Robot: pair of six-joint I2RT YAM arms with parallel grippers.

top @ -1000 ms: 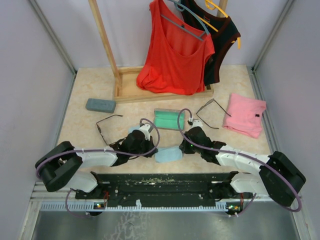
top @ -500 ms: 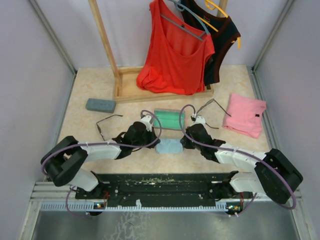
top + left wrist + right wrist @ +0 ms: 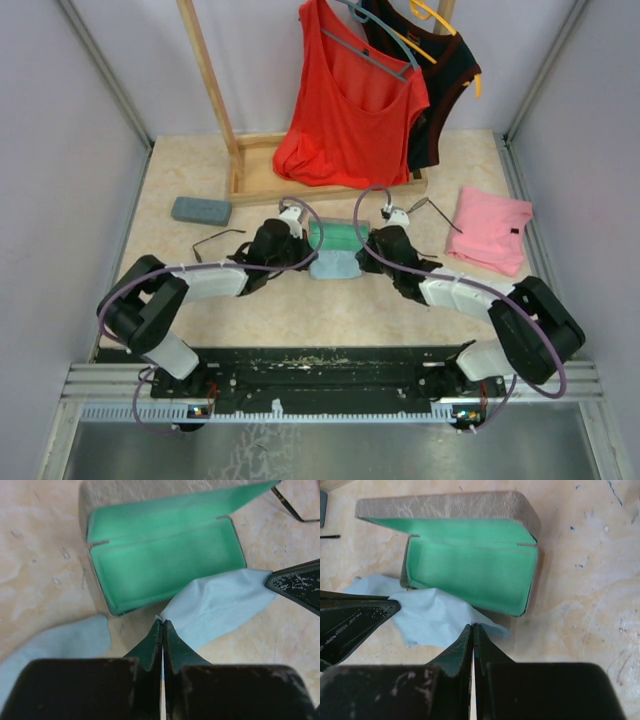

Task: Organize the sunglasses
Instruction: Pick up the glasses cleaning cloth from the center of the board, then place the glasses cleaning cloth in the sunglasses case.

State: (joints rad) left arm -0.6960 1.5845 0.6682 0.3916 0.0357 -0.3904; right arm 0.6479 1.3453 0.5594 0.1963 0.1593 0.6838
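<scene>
**A:** Top view: one pair of sunglasses (image 3: 220,237) lies left of the arms, the other pair (image 3: 428,203) right. They look light, thin and bendable, so grip the bridge.

**B:** Left wrist: left gripper (image 3: 162,625) is pinched shut on the wiping cloth (image 3: 220,605).

**A:** Right wrist: right gripper (image 3: 472,628) is clamped on it too, beside the open case (image 3: 470,565).

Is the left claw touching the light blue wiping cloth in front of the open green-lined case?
Touching. In the left wrist view, the shut left claw pinches a corner of the light blue wiping cloth.
</scene>
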